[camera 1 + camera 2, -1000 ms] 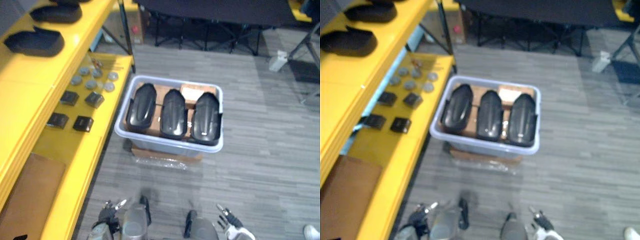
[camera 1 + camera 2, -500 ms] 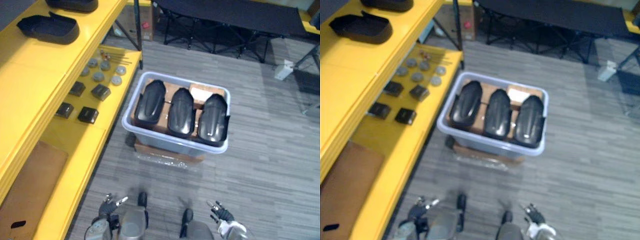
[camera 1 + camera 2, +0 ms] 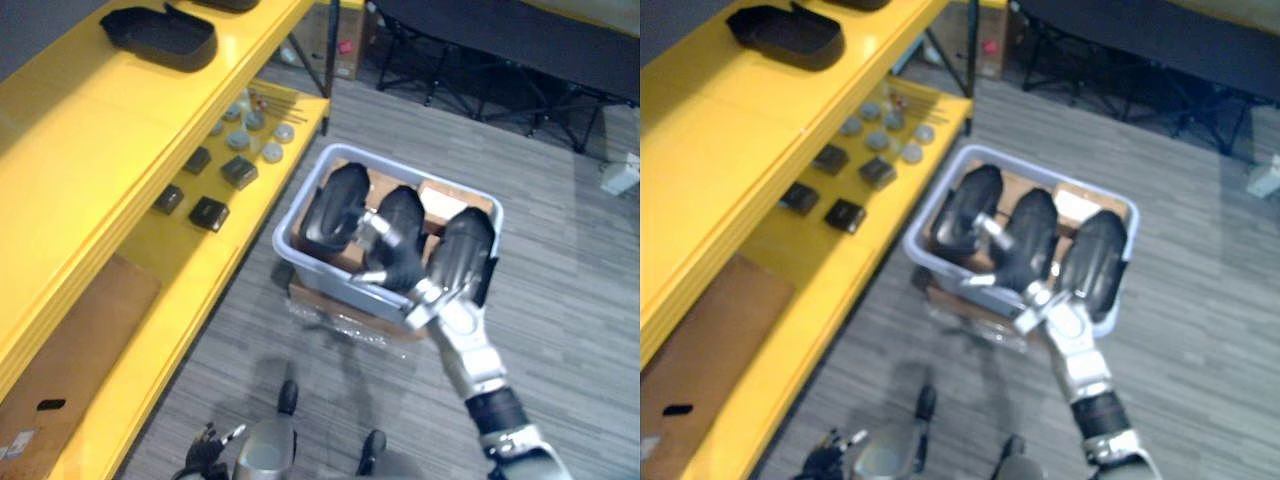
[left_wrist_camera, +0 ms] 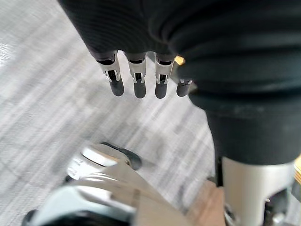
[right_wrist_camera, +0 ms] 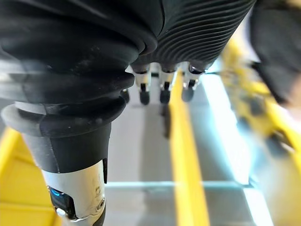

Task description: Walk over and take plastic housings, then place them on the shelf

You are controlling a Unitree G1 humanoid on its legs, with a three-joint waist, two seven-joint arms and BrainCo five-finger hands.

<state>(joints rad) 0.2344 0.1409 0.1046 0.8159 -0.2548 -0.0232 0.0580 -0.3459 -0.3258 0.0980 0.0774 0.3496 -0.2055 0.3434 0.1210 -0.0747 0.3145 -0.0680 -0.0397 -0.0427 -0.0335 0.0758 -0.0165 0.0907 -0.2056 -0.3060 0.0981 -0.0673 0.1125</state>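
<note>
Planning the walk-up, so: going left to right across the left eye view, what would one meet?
Yellow shelf → grey bin holding black plastic housings → small white object on the floor.

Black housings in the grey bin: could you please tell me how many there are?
3, side by side in the bin: left housing, middle housing partly covered by the right robot hand, right housing. Any lying beneath would be hidden.

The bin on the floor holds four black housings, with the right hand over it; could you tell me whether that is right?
Not quite: the bin holds three black housings, not four, standing side by side, as the left eye view shows. The rest stands: the bin is on the floor and the right hand is over it.
</note>
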